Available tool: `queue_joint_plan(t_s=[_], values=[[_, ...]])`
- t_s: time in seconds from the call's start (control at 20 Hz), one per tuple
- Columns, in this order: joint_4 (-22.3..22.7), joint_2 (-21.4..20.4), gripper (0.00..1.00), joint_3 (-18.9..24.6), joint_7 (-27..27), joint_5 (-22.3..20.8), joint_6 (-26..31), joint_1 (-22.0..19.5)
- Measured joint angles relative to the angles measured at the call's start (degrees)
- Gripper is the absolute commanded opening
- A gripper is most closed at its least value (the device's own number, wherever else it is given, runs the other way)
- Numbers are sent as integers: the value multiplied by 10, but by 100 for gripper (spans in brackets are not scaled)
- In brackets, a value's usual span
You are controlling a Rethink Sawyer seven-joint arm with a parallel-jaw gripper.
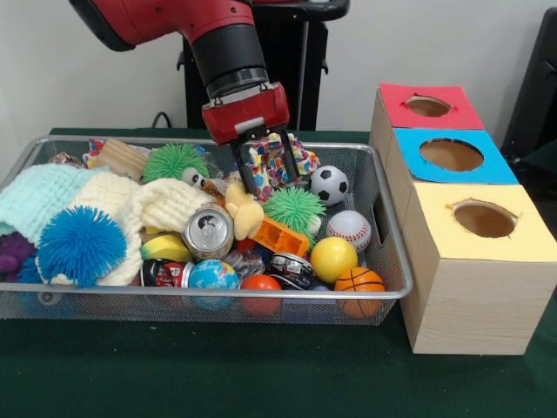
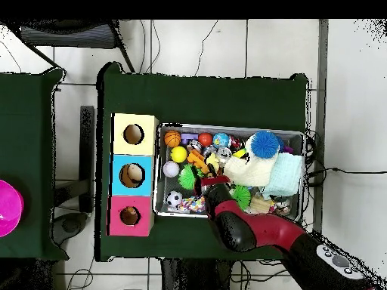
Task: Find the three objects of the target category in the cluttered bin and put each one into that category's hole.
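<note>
The wire mesh bin (image 1: 393, 294) is full of toys; it also shows in the overhead view (image 2: 227, 127). My gripper (image 1: 268, 177) is open, with its fingers lowered into the bin's back middle in front of a multicoloured patterned soft toy (image 1: 305, 158). A yellow plush (image 1: 244, 212) and a green spiky ball (image 1: 294, 207) lie just below the fingertips. In the overhead view the gripper (image 2: 214, 181) is over the bin's middle. The hole (image 1: 427, 106) in the red-topped box is in the middle of its top and nothing shows in it; it also shows in the overhead view (image 2: 130, 216).
A soccer ball (image 1: 330, 184), baseball (image 1: 349, 228), yellow ball (image 1: 333, 259) and basketball (image 1: 359, 280) lie at the bin's right. A can (image 1: 209, 232), blue spiky ball (image 1: 81, 246) and cream knits (image 1: 165, 202) lie to the left. Blue-topped (image 1: 451, 155) and yellow-topped (image 1: 484, 219) boxes adjoin the red one.
</note>
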Motion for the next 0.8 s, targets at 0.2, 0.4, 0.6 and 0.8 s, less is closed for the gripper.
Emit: queue_joint_plan(t_s=[0.2, 0.4, 0.6, 0.8], values=[[0, -17, 100, 0, 0, 0, 0, 0], [0, -42, 100, 0, 0, 4, 0, 0], [-1, -51, 100, 0, 0, 4, 0, 0], [-3, -49, 100, 0, 0, 4, 0, 0]])
